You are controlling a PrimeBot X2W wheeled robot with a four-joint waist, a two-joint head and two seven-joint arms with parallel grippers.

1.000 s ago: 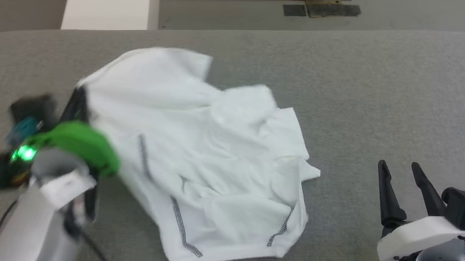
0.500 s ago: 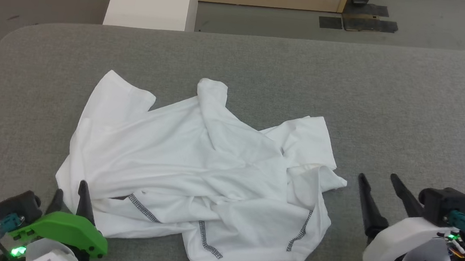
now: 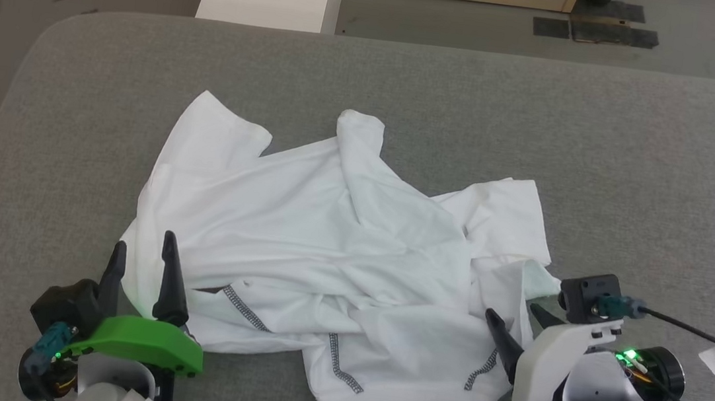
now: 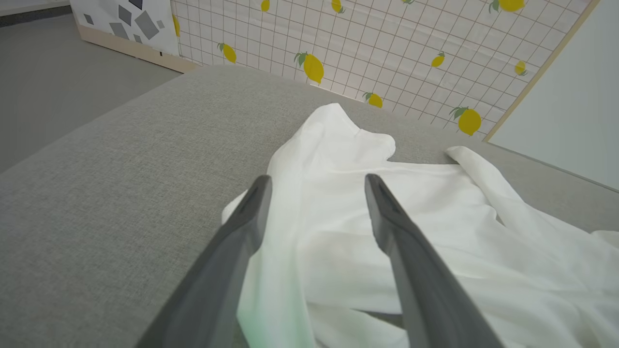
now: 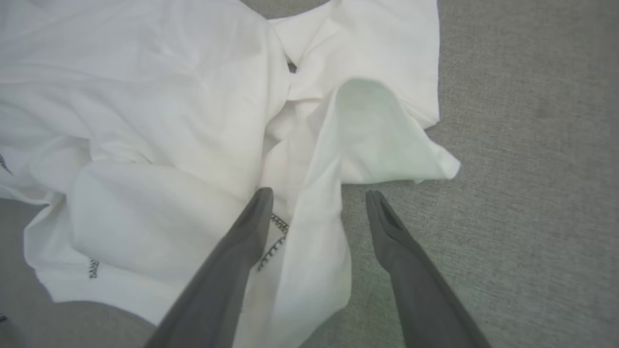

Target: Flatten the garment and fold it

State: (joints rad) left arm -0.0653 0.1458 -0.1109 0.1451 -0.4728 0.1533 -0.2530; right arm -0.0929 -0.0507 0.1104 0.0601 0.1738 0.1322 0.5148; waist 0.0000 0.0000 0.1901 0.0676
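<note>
White, thin and badly rumpled, the garment (image 3: 326, 244) lies in a heap on the middle of the grey worktop (image 3: 601, 153), nearer the near edge than the far one. A sleeve (image 3: 362, 154) is thrown across the body, and the stitched seams are bunched at the near side. The left tool (image 3: 145, 240) stands with its fingers apart at the heap's left edge, toward the near left corner, clamped on nothing; in the left wrist view the cloth runs between the fingers (image 4: 411, 270). The right tool (image 3: 512, 311) is likewise spread and empty at the heap's right edge, straddling a raised fold (image 5: 372, 130) in the right wrist view. The likely trouble is a pinch that takes more than one layer: with fabric this thin and folds stacked, either tool could close on front and back together, and a pull would drag the whole heap instead of spreading it. The crossed sleeve may stay trapped and twist. A pull toward the near edge could also slide the hem off the worktop, and a low fingertip might snag its cloth cover.
</note>
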